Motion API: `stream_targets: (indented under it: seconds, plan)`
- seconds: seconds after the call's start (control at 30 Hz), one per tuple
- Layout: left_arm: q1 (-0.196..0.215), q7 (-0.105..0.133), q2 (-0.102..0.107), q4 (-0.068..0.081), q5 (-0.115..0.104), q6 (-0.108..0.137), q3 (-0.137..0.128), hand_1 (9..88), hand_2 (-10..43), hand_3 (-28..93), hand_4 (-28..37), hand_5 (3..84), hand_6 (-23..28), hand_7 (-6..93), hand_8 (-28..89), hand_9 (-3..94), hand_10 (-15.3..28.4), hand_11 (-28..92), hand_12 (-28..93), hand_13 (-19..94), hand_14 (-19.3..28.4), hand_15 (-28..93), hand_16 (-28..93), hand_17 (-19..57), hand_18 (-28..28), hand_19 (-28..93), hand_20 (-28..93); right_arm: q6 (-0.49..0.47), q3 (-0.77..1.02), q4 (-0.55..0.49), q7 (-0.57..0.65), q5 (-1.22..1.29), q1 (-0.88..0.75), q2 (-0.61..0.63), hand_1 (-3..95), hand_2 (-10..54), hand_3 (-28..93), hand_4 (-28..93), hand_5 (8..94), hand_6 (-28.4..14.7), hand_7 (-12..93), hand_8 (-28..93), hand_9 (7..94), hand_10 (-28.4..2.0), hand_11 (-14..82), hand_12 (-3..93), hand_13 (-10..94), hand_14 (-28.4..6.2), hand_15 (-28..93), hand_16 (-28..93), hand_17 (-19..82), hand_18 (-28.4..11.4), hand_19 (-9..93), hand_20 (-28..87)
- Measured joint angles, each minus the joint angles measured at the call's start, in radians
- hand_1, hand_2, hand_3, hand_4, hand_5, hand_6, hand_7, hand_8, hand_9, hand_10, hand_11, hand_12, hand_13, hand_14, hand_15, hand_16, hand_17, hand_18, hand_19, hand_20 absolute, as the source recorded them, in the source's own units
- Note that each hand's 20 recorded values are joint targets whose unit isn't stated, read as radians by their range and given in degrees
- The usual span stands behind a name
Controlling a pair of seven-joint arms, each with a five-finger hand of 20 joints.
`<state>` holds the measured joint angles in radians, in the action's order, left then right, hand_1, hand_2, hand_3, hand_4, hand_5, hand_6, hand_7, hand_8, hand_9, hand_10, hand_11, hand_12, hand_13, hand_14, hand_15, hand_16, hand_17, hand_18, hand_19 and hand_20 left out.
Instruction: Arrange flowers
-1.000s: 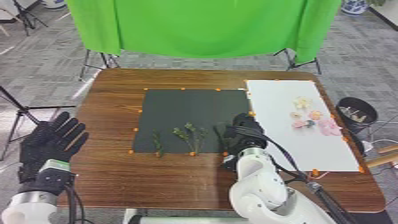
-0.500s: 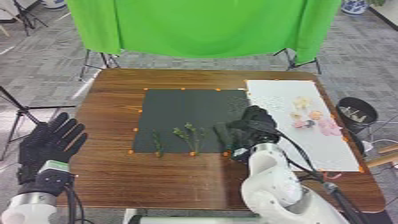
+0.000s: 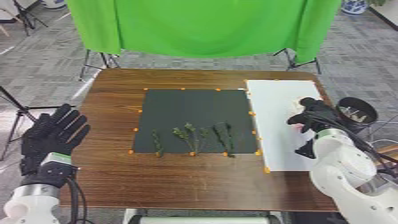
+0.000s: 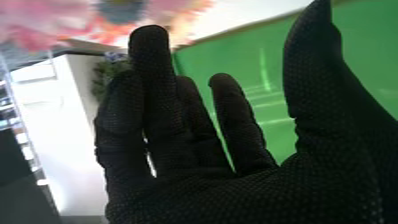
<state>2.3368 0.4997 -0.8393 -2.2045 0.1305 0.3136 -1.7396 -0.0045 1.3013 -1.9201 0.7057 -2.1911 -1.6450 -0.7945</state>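
At the left edge of the brown table, the left hand is spread, its thumb and fingers free of anything, probably parked there to leave the sheets to the other arm. The greenery lies on the dark sheet with its stem ends at or just over the near edge and its leafy tips towards the far edge, likely so each piece can be lifted alone and all face one way. A slim sprig lies just in from the near left corner, a branching clump along the middle of that edge, and a darker clump towards the near right corner. On the white sheet, the flowers are by the right edge, at and partly under the right hand. That hand has its fingers straight and its thumb held well apart, with nothing pinched; I judge it is lining up to pick a bloom, and a loose approach would spare the petals. As for numbers, there are two robot hands, two sheets, and three groups of greenery: one single sprig and two clumps, whose separate stems I cannot count surely. The flowers are too covered to count, though pink and orange ones are among them
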Motion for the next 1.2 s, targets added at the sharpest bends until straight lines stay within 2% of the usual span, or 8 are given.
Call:
stream_targets:
  seconds: [0.1,0.33,0.4,0.53,0.77,0.83,1.0,1.2]
  plan:
    - [0.009,0.003,0.0,-0.001,0.0,0.0,-0.004,30.8,15.2,72,-28.3,45.8,10.2,16.4,-9,40.2,16.6,27,14,30,16.9,48,-6,-6.0,16.6,41,10,-0.044,-0.019,0.038,-0.01,-0.013,0.03,0.009,35.0,-9.5,86,-27,39.0,-7.5,16,-11,38.7,-16.0,10.7,12.3,55,-14.9,51,18,32,-23.4,85,30]
    - [0.014,0.006,0.0,-0.001,-0.001,0.0,-0.002,30.7,15.2,72,-28.3,45.9,10.3,16.5,-9,40.1,16.6,27,14,30,16.9,48,-6,-6.1,16.6,41,10,-0.298,-0.013,0.034,-0.039,-0.009,0.081,0.009,42.6,-9.5,85,-27,44.1,-7.4,17,-12,42.6,-15.3,11.1,12.0,56,-13.8,49,17,32,-23.3,83,32]
    - [0.016,0.007,-0.001,-0.001,-0.001,0.0,-0.003,30.7,15.1,72,-28.3,45.9,10.3,16.5,-9,40.1,16.5,27,14,30,16.9,48,-6,-6.1,16.6,41,10,-0.301,-0.014,0.036,-0.039,-0.005,0.086,0.01,44.4,-9.5,85,-28,45.2,-7.2,17,-12,44.6,-15.1,11.7,12.2,57,-13.1,48,18,33,-23.1,83,32]
    - [0.02,0.007,-0.002,-0.001,-0.002,0.001,-0.003,30.7,15.1,72,-28.3,45.9,10.3,16.4,-9,40.1,16.5,27,14,30,17.0,48,-6,-6.1,16.6,41,10,-0.275,-0.023,0.046,-0.032,-0.003,0.092,0.01,50.8,-9.5,79,-28,52.4,-4.8,19,-13,54.9,-13.5,13.5,13.6,62,-9.8,41,30,34,-22.4,83,33]
    - [0.02,0.006,-0.004,-0.001,-0.002,0.001,-0.002,30.7,15.2,72,-28.3,45.8,10.2,16.6,-9,40.1,16.6,27,14,30,16.9,48,-6,-6.1,16.6,41,10,-0.274,-0.03,0.067,-0.012,-0.003,0.092,0.008,54.0,-9.5,77,-28,57.4,-2.7,21,-13,60.2,-12.2,15.6,15.0,63,-8.5,37,33,34,-21.7,82,33]
    - [0.02,0.006,-0.005,-0.001,-0.002,0.001,-0.001,30.7,15.2,72,-28.3,45.8,10.2,16.6,-9,40.2,16.7,27,14,30,16.9,48,-6,-6.1,16.5,41,10,-0.297,-0.03,0.072,-0.008,-0.002,0.092,0.006,54.9,-9.5,75,-28,59.9,-2.1,24,-8,66.0,-12.0,16.2,19.1,64,-8.1,36,36,34,-21.3,82,34]
    - [0.02,0.006,-0.005,-0.001,-0.002,0.001,0.0,30.6,15.2,72,-28.3,45.8,10.2,16.6,-9,40.2,16.5,27,14,30,17.0,49,-6,-6.1,16.5,41,10,-0.279,-0.033,0.078,-0.004,0.0,0.092,0.005,57.9,-7.4,70,-28,69.3,-0.1,33,1,81.3,-8.5,7.7,35.7,70,-7.3,35,38,36,-20.6,81,35]
    - [0.018,0.006,-0.006,-0.001,-0.002,0.001,0.004,30.6,15.2,72,-28.3,45.9,10.3,16.4,-9,40.1,16.5,27,14,30,16.9,49,-6,-6.1,16.6,41,10,-0.161,-0.053,0.081,-0.005,-0.017,0.078,0.007,58.5,-6.9,70,-28,71.9,0.1,35,3,84.5,-8.1,8.8,39.1,72,-7.4,36,40,36,-20.4,81,36]
